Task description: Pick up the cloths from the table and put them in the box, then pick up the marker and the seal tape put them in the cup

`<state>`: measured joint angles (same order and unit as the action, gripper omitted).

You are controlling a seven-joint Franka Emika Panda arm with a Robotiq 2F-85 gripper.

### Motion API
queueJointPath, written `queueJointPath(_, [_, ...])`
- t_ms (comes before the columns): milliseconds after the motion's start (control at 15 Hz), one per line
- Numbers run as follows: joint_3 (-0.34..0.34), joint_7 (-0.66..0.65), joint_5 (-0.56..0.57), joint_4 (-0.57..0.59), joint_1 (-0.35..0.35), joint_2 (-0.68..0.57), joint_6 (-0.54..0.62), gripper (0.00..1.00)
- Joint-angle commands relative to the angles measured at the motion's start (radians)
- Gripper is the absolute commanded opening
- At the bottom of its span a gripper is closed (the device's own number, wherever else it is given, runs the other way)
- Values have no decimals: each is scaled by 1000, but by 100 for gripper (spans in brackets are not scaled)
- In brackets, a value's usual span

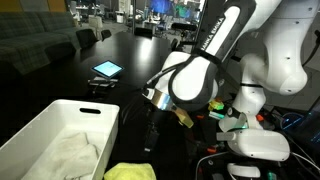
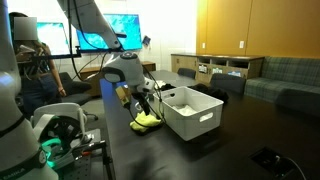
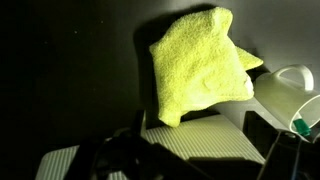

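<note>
A yellow cloth lies crumpled on the dark table; it shows in both exterior views. My gripper hangs above it, close to its near edge, with its dark fingers spread apart and nothing between them. It also shows in both exterior views. The white box stands beside the cloth and holds a white cloth. A white cup stands at the right of the wrist view, with something green at its edge. I cannot make out the marker or the seal tape.
A lit tablet lies further back on the table. Chairs stand along the far edge. The robot base and cables are close to the cloth. A monitor and a standing person are behind.
</note>
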<state>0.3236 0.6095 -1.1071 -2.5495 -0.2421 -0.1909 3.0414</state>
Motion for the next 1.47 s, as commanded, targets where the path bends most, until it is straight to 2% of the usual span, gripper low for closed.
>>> queueJointPath(0, [-90, -270, 82, -13, -206, -114, 206, 100])
queueJointPath(200, [-270, -500, 151, 5, -447, -235, 240, 100])
queueJointPath(467, [-568, -773, 249, 55, -763, -351, 126, 100])
queueJointPath(733, [-874, -1082, 429, 132, -1070, -394, -98, 100])
queueJointPath(933, [-1083, -1277, 584, 232, -1263, -394, -305, 100])
queueJointPath(1067, [-1166, -1352, 673, 304, -1340, -363, -430, 100])
queueJointPath(1133, [-1119, -1437, 807, 344, -1283, -313, -467, 100])
queueJointPath(1200, [-1107, -1467, 874, 368, -1275, -279, -501, 100])
queueJointPath(1400, [-971, -1515, 977, 471, -1152, -239, -583, 100])
